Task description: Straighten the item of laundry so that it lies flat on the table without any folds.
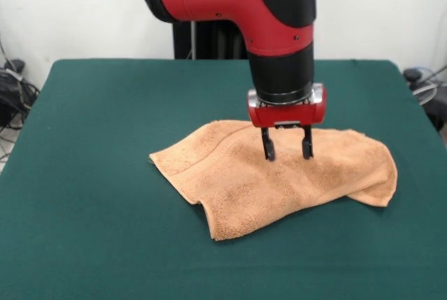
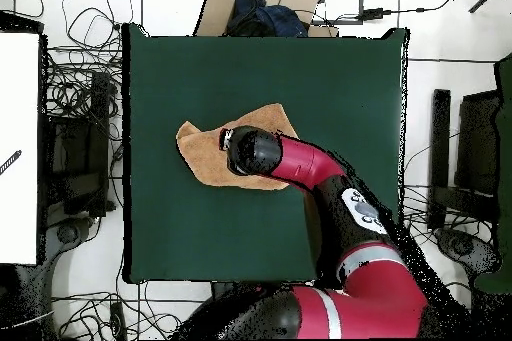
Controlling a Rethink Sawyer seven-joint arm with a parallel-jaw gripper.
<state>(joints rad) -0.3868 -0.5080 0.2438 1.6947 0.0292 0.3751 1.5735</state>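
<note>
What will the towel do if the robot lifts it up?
The towel will probably droop and hang down, since it already lies rumpled with soft folds. It looks like fluffy terry cloth, so it likely won't slip easily from the open pincer once that closes. Pushed across the table, it would probably bunch up rather than slide.

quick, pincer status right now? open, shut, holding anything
Pincer: open, fingers apart, tips down at the towel, nothing held.
</note>
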